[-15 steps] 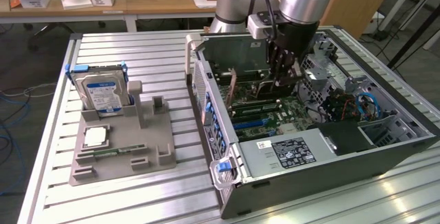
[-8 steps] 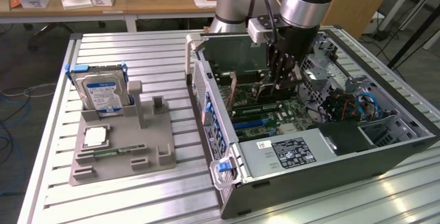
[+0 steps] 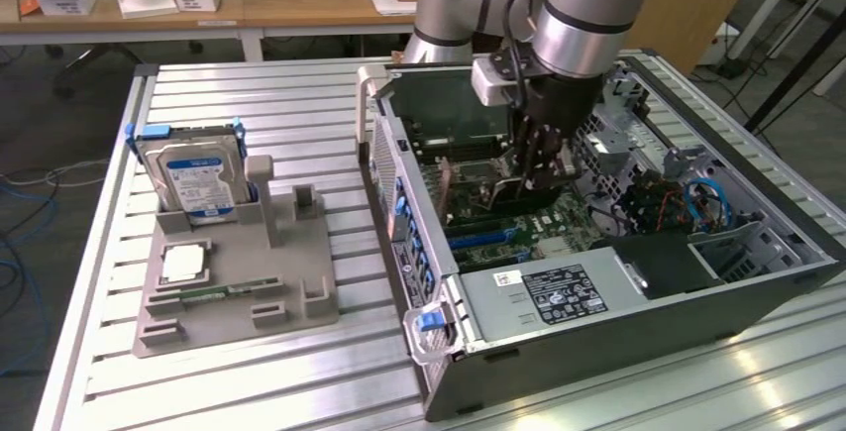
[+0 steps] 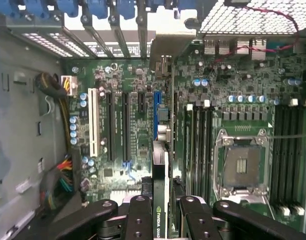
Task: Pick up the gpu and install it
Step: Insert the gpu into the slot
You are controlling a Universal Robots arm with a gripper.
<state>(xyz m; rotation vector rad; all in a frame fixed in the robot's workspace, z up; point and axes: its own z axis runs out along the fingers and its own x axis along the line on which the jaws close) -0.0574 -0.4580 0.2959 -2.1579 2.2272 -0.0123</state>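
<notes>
Black gpu (image 4: 160, 165), clamped edge-on in my end effector (image 4: 163, 216), hangs above the motherboard (image 4: 118, 130), computer case (image 4: 23, 150) walls close around.

Gripper (image 4: 162, 220) clamped on the gpu (image 4: 161, 170), fingers (image 4: 138, 217) on both faces, card edge-on over the motherboard (image 4: 138, 100)! Call the blue latches (image 4: 98, 7) twelve o'clock: blue slot (image 4: 156, 115) dead ahead at the card's twelve, memory slots (image 4: 198, 145) then CPU socket (image 4: 241, 170) at three, white slot (image 4: 92, 122) at ten, cable bundle (image 4: 58, 185) at nine.

Slatted metal table (image 3: 238, 383), wooden desk (image 3: 331, 10) behind, grey floor (image 3: 34, 243)
</notes>
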